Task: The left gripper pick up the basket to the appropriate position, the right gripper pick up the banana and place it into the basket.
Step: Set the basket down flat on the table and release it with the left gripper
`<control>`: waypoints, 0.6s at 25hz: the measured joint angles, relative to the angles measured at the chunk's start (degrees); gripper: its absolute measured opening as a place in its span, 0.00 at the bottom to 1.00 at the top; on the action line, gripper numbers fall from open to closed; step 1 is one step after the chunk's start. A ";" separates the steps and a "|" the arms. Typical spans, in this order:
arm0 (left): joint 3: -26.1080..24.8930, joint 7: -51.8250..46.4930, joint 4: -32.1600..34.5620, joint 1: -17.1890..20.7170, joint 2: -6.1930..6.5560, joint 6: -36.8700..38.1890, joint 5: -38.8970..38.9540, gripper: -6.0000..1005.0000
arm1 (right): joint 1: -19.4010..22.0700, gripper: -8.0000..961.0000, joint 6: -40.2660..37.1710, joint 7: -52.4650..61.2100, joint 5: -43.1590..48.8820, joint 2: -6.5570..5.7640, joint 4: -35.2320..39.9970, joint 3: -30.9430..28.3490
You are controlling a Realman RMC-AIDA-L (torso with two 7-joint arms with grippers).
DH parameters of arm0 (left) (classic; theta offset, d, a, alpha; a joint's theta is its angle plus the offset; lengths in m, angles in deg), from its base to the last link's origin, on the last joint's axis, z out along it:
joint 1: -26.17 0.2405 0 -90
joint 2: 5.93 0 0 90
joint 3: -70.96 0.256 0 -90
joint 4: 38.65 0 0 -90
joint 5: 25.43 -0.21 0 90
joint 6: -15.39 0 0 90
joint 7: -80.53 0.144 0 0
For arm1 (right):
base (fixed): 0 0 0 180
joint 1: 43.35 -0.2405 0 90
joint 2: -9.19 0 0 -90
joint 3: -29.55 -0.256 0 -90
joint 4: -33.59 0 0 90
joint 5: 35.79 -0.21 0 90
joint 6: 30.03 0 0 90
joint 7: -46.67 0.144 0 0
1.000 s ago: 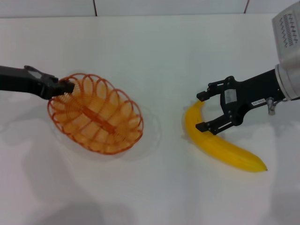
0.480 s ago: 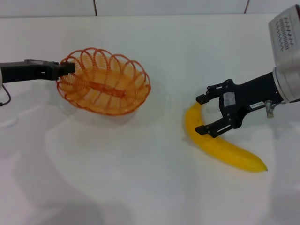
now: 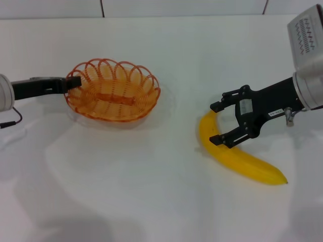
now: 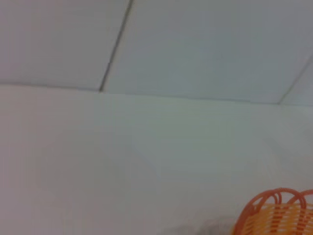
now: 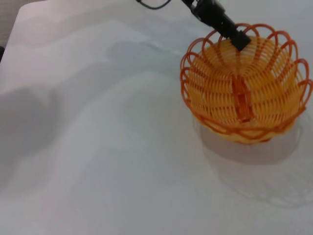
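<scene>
Banana looks smooth, kinda slippery, grab mid-curve | right gripper spread wide over it | left gripper probably clamped on light wire basket rim

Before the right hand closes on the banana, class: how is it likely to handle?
The banana looks smooth, so it may slip between the open right hand's fingers. Its curve probably stops rolling. Gripped near one end, the long free end may sag.

1 basket, 1 banana, 2 grippers: left gripper, right gripper.
</scene>
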 joint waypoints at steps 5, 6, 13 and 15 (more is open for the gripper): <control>-0.27 0.01 -1.13 0.21 -0.05 -1.18 0.03 0.09 | 0.00 0.93 0.00 0.02 0.02 0.05 -0.04 0.11; -0.27 0.01 -1.32 0.23 -0.10 -1.54 0.03 0.09 | 0.01 0.93 0.00 0.03 0.03 0.06 -0.05 0.10; -0.03 0.03 -3.27 -0.22 -0.37 -4.38 0.03 0.09 | -0.07 0.93 0.00 0.03 0.03 0.10 -0.06 0.15; 0.20 0.08 -3.33 -0.34 -0.47 -4.84 0.03 0.09 | -0.26 0.93 0.00 0.04 0.03 0.18 -0.06 0.20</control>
